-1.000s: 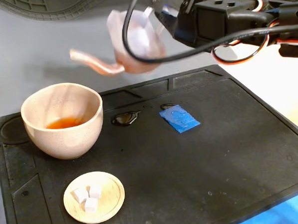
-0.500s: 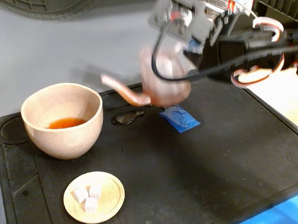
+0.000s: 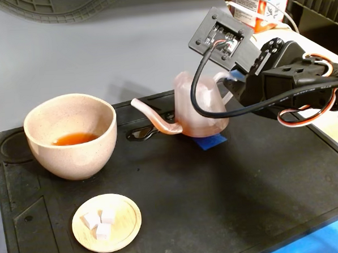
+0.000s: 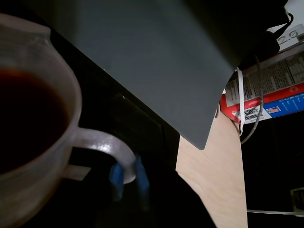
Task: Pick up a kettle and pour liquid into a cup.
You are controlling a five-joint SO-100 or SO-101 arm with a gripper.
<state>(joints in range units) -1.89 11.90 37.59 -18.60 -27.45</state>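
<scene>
The pale-pink ridged kettle (image 3: pixel 199 105) is held upright just over a blue tape mark (image 3: pixel 210 141) on the black mat, its thin spout (image 3: pixel 154 120) pointing left toward the cup. The beige speckled cup (image 3: pixel 70 137) stands at the left with amber liquid (image 3: pixel 74 139) in its bottom. My gripper (image 3: pixel 232 80) reaches in from the right at the kettle's white loop handle. In the wrist view the kettle (image 4: pixel 47 156) holds dark liquid (image 4: pixel 23 118), and my gripper (image 4: pixel 128 183) has its blue-tipped fingers closed on either side of the handle (image 4: pixel 104 145).
A small round wooden dish (image 3: pixel 126 225) with three white cubes (image 3: pixel 100 221) lies at the front left of the black mat (image 3: pixel 217 186). A red and blue box (image 3: pixel 259 3) stands behind the arm, also in the wrist view (image 4: pixel 270 95). A grey board (image 4: pixel 156 61) lies behind the mat.
</scene>
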